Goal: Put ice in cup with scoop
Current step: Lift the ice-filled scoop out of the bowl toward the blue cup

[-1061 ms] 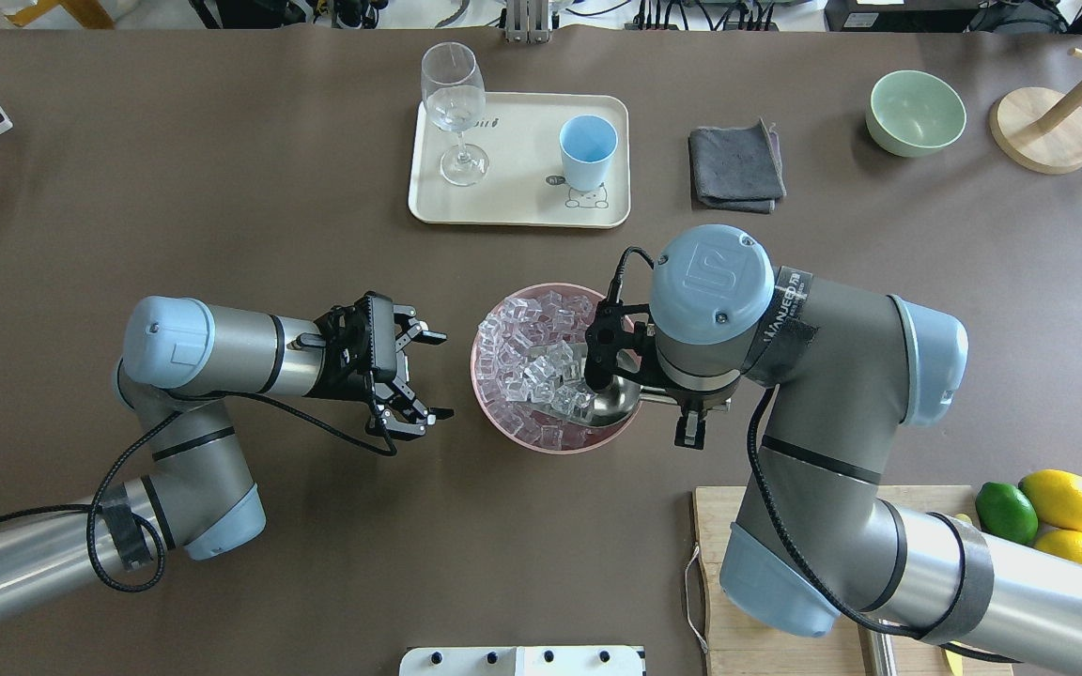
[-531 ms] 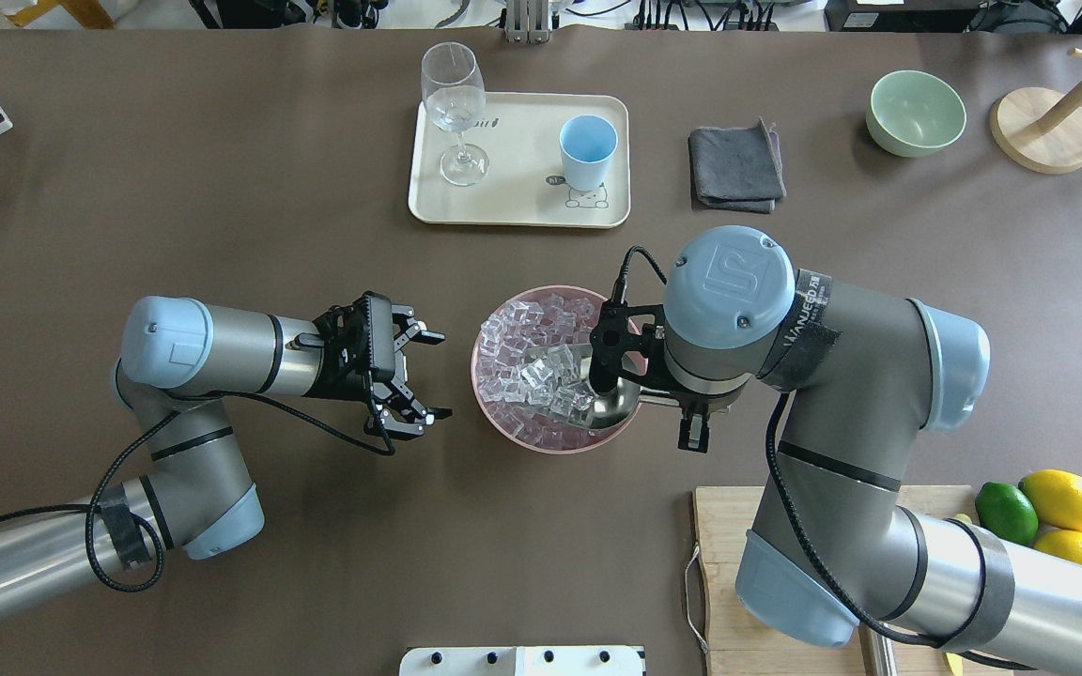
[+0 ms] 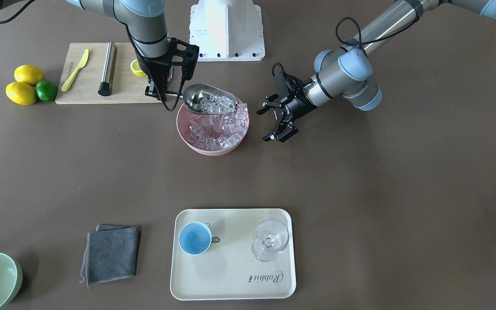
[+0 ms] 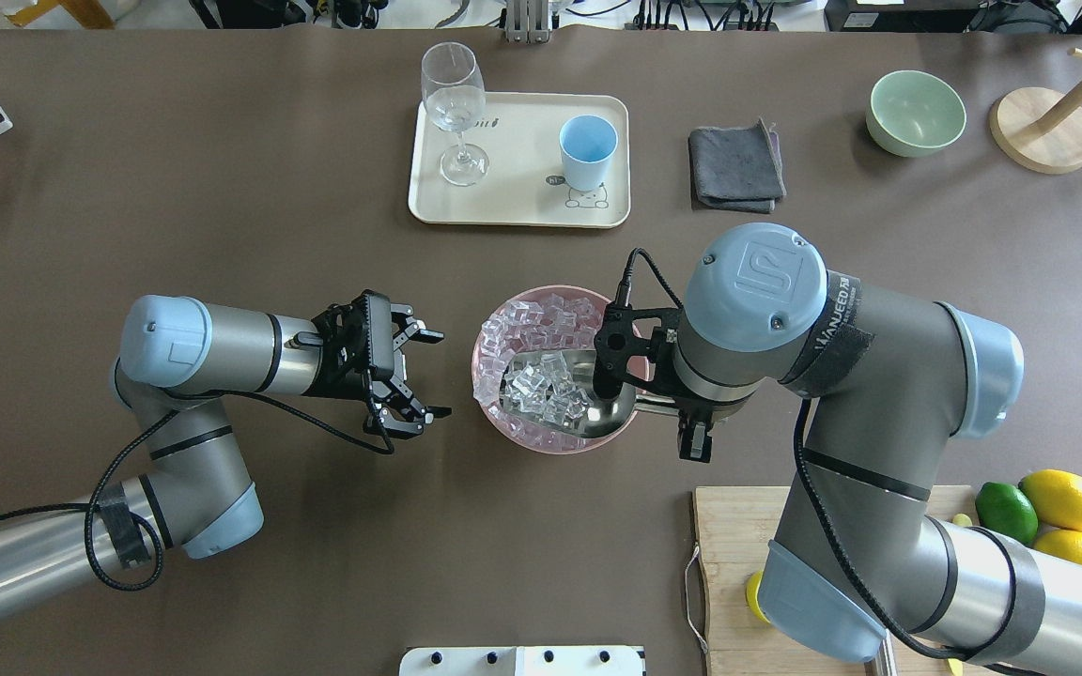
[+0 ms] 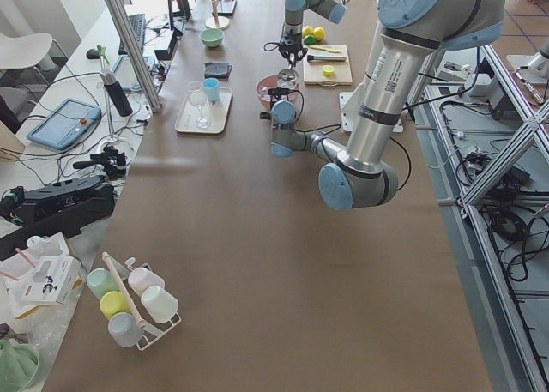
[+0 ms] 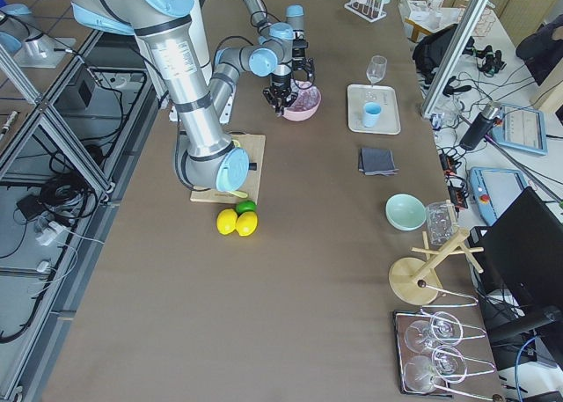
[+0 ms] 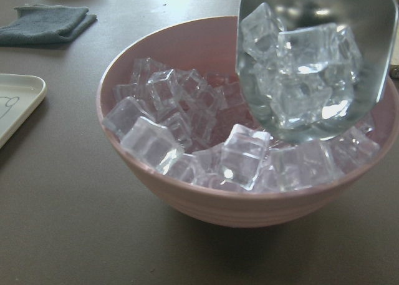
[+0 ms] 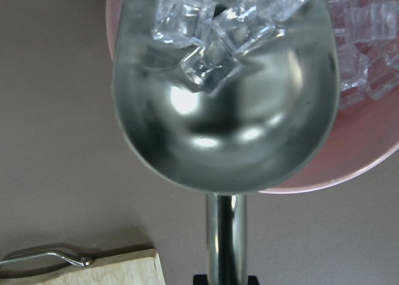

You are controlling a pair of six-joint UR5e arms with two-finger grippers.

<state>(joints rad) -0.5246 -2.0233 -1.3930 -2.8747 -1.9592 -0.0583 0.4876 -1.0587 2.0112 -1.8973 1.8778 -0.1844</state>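
Note:
My right gripper (image 3: 158, 89) is shut on the thin handle of the shiny steel scoop (image 4: 597, 406). The scoop (image 3: 207, 100) is held just above the pink bowl (image 4: 550, 445) and carries several clear ice cubes (image 4: 546, 390). More ice (image 3: 218, 127) fills the bowl. In the right wrist view the scoop (image 8: 224, 110) has its cubes at the front end. My left gripper (image 4: 444, 373) is open and empty, left of the bowl and facing it. The light-blue cup (image 4: 587, 150) stands upright on the cream tray (image 4: 522, 211) beyond the bowl.
A stemmed glass (image 4: 453, 103) stands on the tray's left. A grey cloth (image 4: 736, 169), a green bowl (image 4: 915, 113) and a wooden stand (image 4: 1043, 127) lie far right. A cutting board (image 3: 88, 92) with a steel cylinder, lemons and a lime (image 4: 1005, 512) are near my right arm.
My right arm has raised the scoop out of the ice with a load of cubes and drawn back slightly to the right. The left arm has not moved.

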